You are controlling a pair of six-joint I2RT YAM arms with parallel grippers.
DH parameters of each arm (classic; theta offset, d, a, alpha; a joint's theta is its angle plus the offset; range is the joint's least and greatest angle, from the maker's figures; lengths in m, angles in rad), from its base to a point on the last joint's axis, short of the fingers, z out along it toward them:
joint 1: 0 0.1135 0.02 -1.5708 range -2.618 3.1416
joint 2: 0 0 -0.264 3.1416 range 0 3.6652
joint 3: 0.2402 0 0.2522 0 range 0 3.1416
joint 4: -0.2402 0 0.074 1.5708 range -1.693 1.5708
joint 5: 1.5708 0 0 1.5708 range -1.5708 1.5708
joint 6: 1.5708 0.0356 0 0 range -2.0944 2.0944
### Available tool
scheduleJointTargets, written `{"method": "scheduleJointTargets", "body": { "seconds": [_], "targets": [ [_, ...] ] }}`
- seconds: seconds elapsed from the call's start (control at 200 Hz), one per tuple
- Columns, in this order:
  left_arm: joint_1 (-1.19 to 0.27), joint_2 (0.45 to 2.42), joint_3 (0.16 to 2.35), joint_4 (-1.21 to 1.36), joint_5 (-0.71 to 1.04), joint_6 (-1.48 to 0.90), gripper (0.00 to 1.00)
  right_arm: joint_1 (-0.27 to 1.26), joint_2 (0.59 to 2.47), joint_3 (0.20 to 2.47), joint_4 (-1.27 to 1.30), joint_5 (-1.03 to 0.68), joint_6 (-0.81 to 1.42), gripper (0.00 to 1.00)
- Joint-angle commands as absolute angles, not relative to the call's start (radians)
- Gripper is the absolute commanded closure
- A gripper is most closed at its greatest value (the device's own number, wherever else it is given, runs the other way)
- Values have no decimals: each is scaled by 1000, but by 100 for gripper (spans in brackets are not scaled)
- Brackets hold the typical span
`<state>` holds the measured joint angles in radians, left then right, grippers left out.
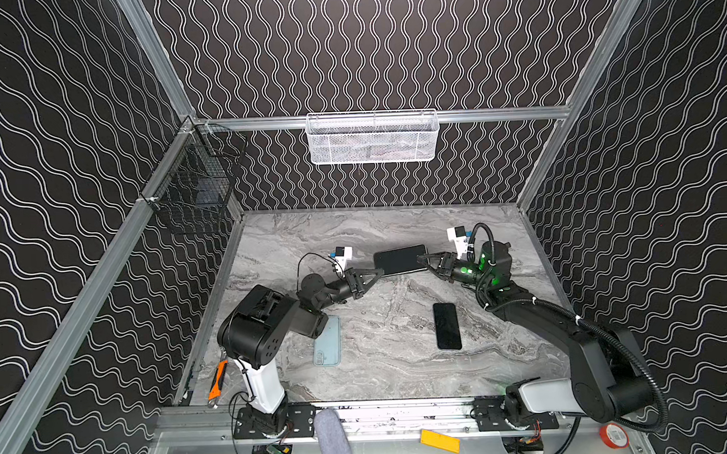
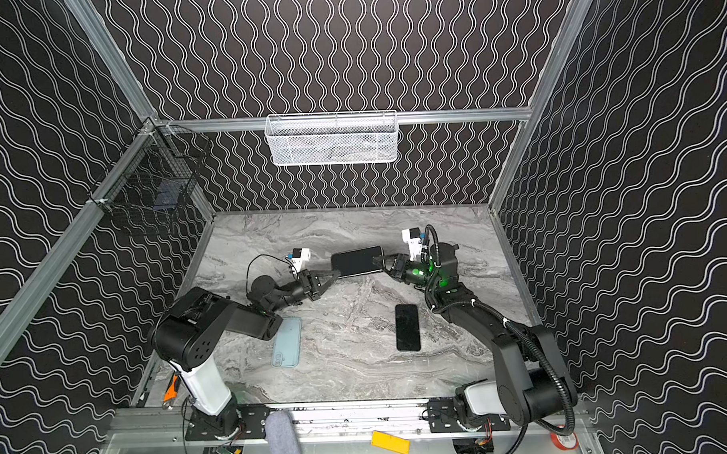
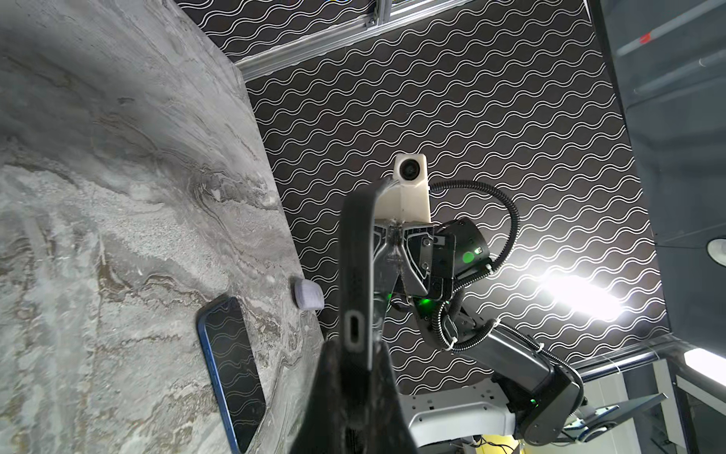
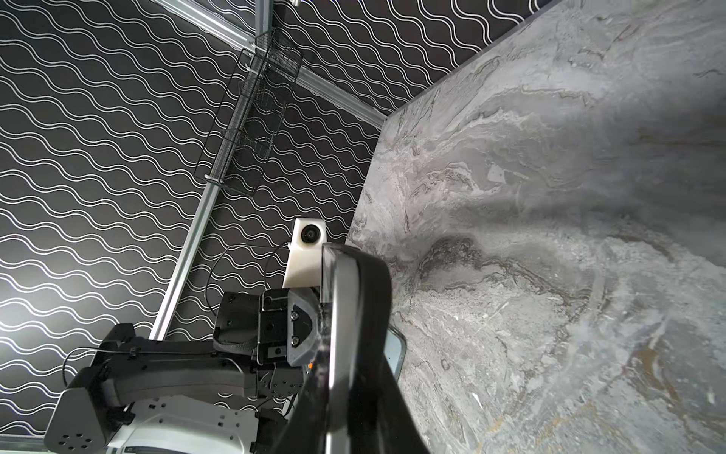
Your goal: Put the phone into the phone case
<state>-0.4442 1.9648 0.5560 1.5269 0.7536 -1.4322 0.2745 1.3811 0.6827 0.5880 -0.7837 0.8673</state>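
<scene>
Left end effector [image 1: 379, 272] and right end effector [image 1: 422, 259] are each pinched on an opposite short end of a black phone case [image 1: 400, 260], which is held off the bench [image 1: 354, 236]; whether a handset sits inside it cannot be told. A blue-edged phone [image 1: 447, 325] lies screen up on the bench near the right arm [image 1: 535, 313], well apart from that case. A pale blue case [image 1: 327, 343] lies partly under the left arm [image 1: 265, 318]

Left gripper [image 3: 355, 355] pinches black phone case [image 3: 353, 251] at port end, case edge-on. Right gripper [image 3: 395, 245] clamps far end. Blue-edged phone [image 3: 231, 369] flat on marble table [image 3: 98, 177], screen up. Grey lump [image 3: 308, 293] at table edge.
</scene>
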Motion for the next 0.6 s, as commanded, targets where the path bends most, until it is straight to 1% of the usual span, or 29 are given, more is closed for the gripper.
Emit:
{"method": "scheduleJointTargets", "body": {
  "seconds": [0.0, 0.22, 0.25, 0.345, 0.596],
  "targets": [
    [-448, 1963, 566, 1545, 799, -1376, 100, 282, 1380, 699, 605, -811, 843, 100],
    [-451, 1977, 562, 1545, 815, -1380, 100, 281, 1369, 712, 654, -838, 840, 100],
    [-450, 1976, 559, 1545, 815, -1381, 100, 281, 1363, 715, 660, -839, 842, 98],
    [-451, 1968, 558, 1546, 812, -1383, 100, 279, 1347, 721, 668, -843, 844, 95],
    [-451, 1968, 569, 1546, 800, -1413, 100, 273, 1313, 717, 700, -909, 853, 94]
  ]
}}
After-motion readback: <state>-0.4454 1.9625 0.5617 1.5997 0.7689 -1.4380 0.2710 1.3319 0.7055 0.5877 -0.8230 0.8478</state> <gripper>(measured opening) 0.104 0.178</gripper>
